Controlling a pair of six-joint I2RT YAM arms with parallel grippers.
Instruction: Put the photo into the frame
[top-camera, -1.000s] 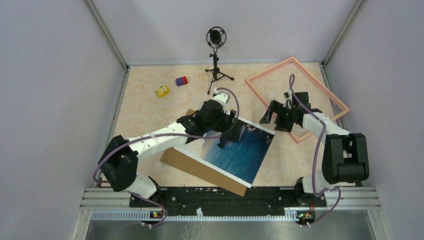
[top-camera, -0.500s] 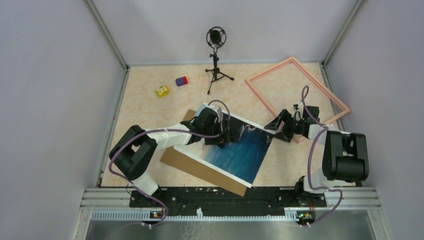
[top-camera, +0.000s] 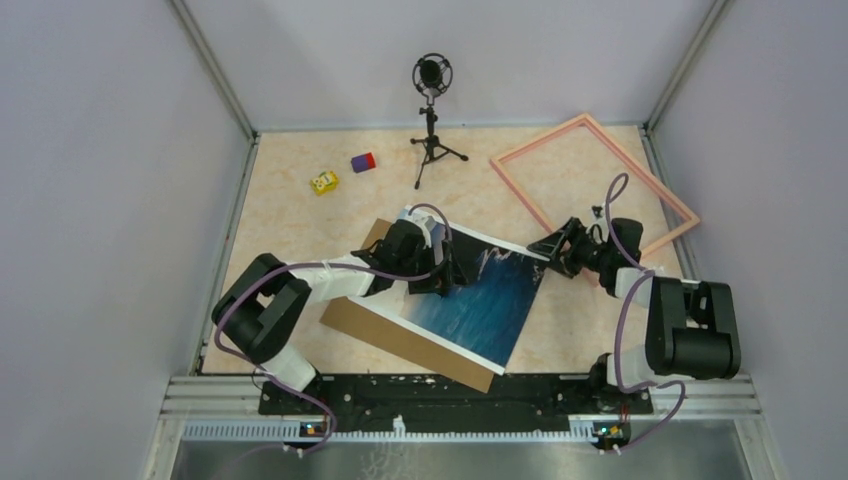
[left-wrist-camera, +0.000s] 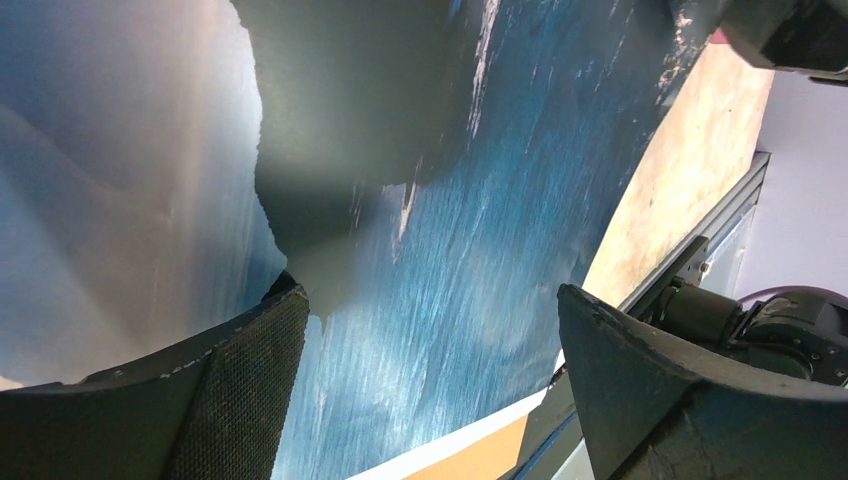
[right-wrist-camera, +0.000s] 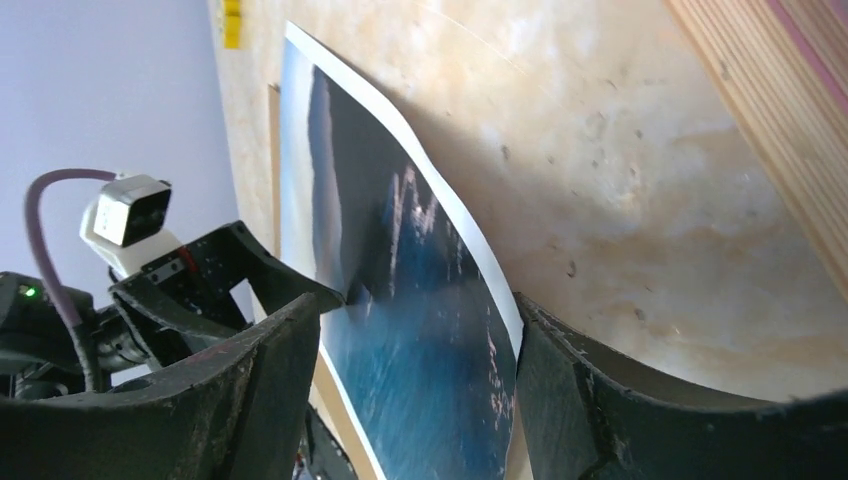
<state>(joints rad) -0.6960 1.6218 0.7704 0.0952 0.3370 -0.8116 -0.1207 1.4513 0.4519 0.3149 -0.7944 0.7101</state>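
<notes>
photo (top-camera: 490, 300) on board (top-camera: 365, 322), frame (top-camera: 541, 138) behind (to right)

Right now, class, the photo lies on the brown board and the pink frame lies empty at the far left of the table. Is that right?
Not quite: the frame lies empty at the far right of the table, as the top external view shows. The photo does lie on the brown board.

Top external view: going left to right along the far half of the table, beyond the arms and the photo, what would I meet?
yellow toy → purple and red block → microphone stand → pink frame
</notes>
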